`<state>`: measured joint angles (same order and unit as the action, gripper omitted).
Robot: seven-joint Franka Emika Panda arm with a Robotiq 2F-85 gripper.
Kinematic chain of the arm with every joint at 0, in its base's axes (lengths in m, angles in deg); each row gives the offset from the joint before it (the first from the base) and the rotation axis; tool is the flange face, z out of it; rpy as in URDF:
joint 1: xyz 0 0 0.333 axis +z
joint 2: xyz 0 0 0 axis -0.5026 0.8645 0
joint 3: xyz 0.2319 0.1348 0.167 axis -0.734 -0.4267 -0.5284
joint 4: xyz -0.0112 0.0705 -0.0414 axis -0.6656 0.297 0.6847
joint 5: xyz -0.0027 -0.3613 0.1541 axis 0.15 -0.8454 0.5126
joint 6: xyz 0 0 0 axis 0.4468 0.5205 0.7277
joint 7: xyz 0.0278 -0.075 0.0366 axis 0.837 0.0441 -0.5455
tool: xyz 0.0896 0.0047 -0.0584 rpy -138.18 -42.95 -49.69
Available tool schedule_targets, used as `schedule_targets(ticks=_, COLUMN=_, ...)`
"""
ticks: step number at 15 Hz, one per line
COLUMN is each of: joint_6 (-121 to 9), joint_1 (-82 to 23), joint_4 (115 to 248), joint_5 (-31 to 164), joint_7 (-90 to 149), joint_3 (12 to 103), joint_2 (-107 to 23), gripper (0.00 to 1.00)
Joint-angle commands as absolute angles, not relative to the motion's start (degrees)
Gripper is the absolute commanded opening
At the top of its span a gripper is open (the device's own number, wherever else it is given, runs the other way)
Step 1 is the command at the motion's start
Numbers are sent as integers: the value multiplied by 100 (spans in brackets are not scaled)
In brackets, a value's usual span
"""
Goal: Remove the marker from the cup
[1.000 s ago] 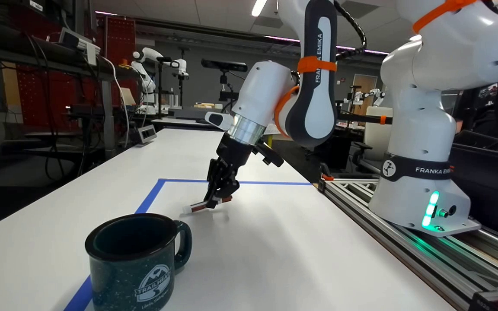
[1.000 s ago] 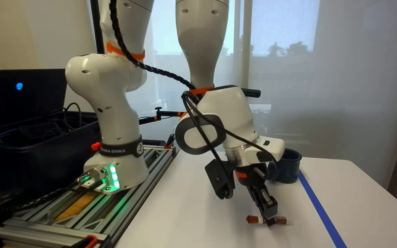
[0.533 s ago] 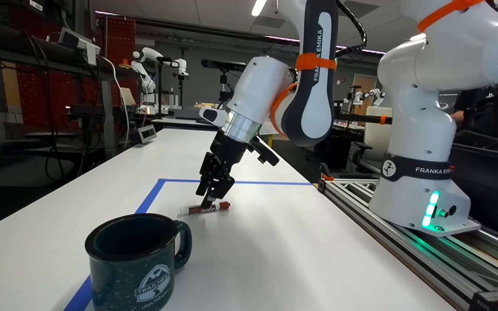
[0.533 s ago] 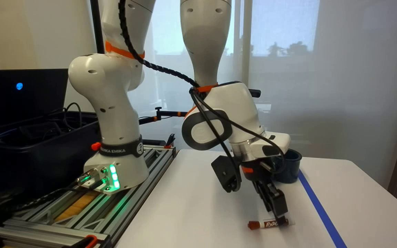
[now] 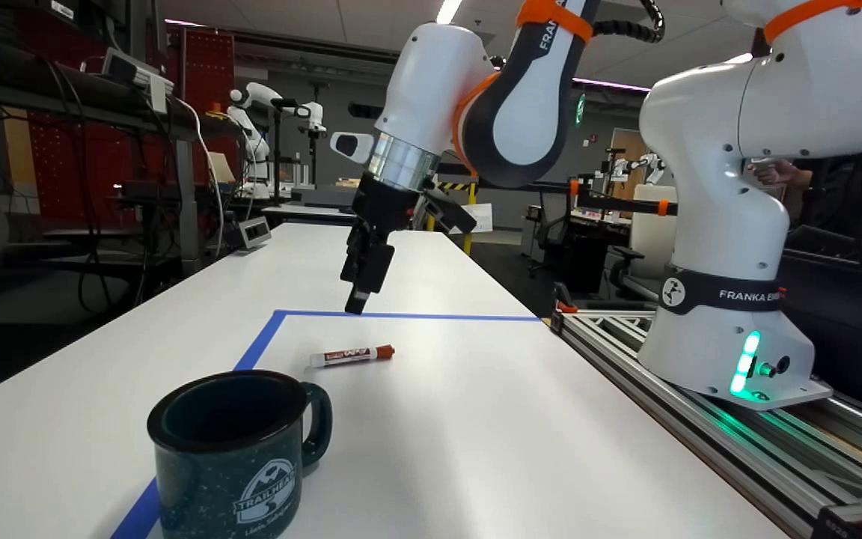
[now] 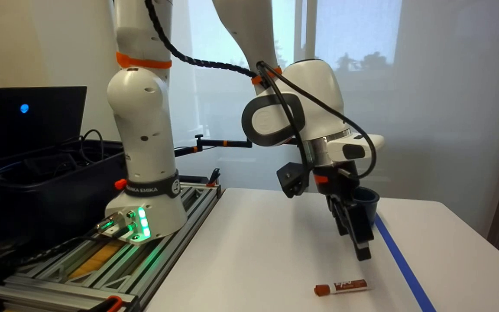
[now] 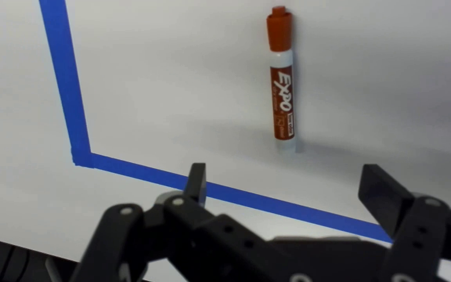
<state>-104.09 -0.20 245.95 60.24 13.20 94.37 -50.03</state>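
Marker (image 7: 283, 96) lies on the table (image 7: 178, 78), upper right of centre in the wrist view; cup (image 5: 225, 457) lower left in an exterior view. Gripper (image 7: 283, 176) spread, empty. Removal looks complete: best rise straight up, clear of both.

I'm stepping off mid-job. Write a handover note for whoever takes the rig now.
The gripper is open and empty, above the table.
The marker lies on the table inside the corner of the blue tape, apart from the upright cup.
Done: the marker is out of the cup and clear of the gripper.
Left: probably just parking the gripper without nudging either one.
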Motion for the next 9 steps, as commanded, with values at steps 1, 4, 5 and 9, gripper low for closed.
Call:
schedule_targets(ticks=1, joint_6=-9873, joint_1=1506, joint_4=24355, joint_5=6053, joint_7=2444, joint_3=10768, joint_2=-4921, gripper=100)
schedule_targets(ticks=4, joint_6=-9369, joint_1=2622, joint_4=24208, joint_5=5896, joint_7=3506, joint_3=11589, joint_2=-4904, gripper=100)
schedule_targets(ticks=5, joint_6=-9686, joint_1=1991, joint_4=24339, joint_5=5991, joint_7=2878, joint_3=11146, joint_2=-4950, gripper=100)
schedule_targets(ticks=9, joint_6=-9485, joint_1=2538, joint_4=24270, joint_5=5987, joint_7=3378, joint_3=11455, joint_2=-4938, gripper=100)
